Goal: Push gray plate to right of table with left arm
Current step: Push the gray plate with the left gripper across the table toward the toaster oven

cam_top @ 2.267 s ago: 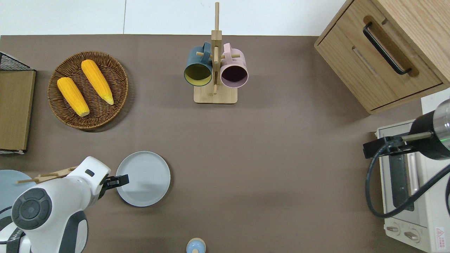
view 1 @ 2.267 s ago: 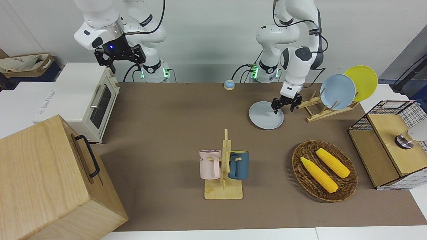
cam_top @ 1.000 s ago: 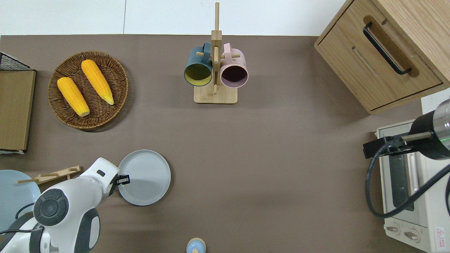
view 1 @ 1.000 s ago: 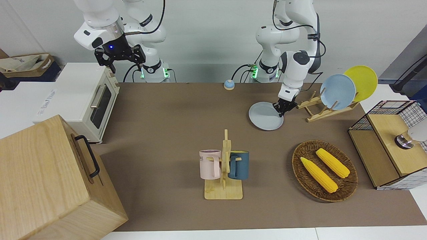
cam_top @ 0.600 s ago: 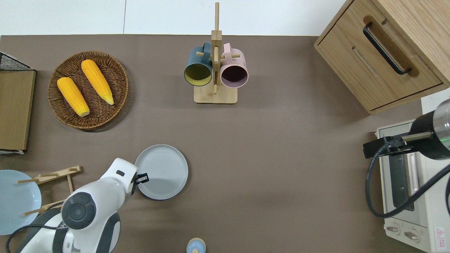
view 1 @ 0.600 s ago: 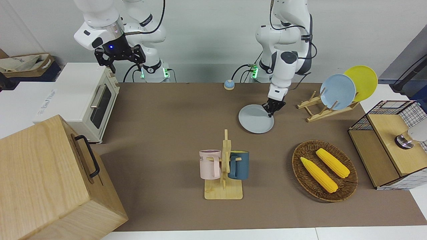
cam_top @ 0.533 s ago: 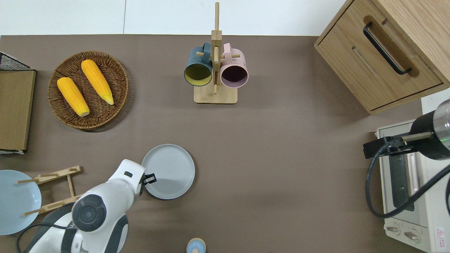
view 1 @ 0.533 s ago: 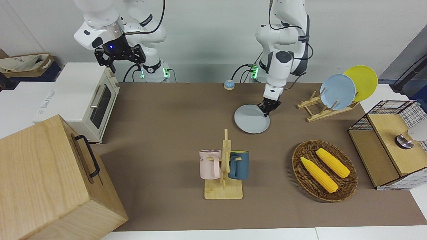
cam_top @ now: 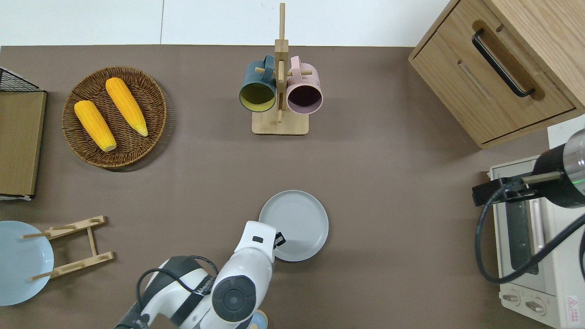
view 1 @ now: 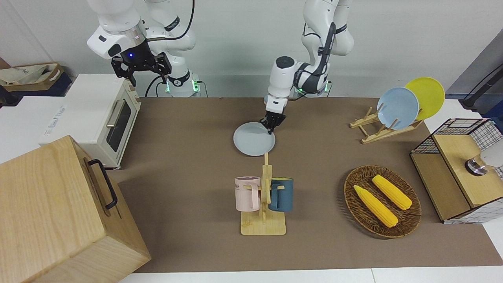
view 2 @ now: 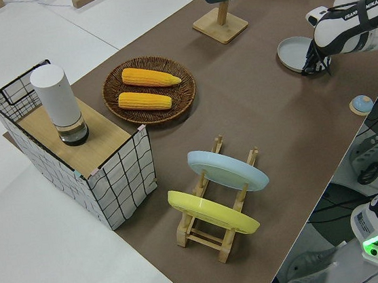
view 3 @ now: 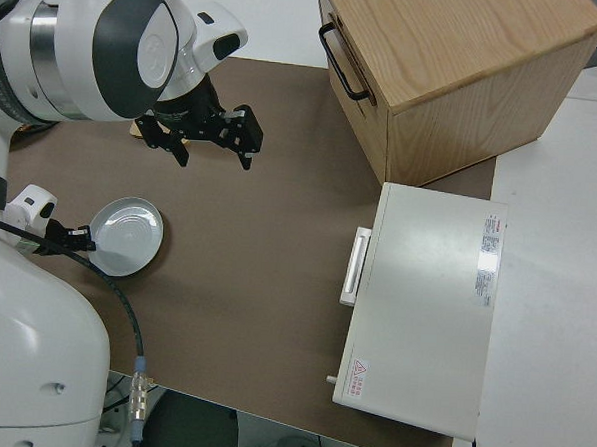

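The left gripper [view 1: 271, 125] is set down low at the rim of the gray plate [cam_top: 295, 224], on the plate's edge toward the left arm's end of the table [cam_top: 388, 237] and slightly nearer the robots. Its fingers are drawn narrow, close together, with the plate's rim clamped between them; the tips are seen touching the plate's rim. The left arm [cam_top: 247, 269] is stretched out low from the robots' edge.

The gray plate lies flat on the table, about midway along it, directly on the side of the gripper toward the right arm's end. The mug rack [cam_top: 279, 91], with a dark blue mug [cam_top: 257, 89] and a pink mug [cam_top: 304, 91] hung on it, stands farther from the robots than the gripper and well apart from the plate. The small bell [view 1: 269, 100] sits near the gripper, closer to the robots. The wicker basket [cam_top: 155, 132] with two corn cobs is well apart, toward the left arm's end.

The right gripper [view 1: 140, 67] is parked, its fingers spread wide and empty.
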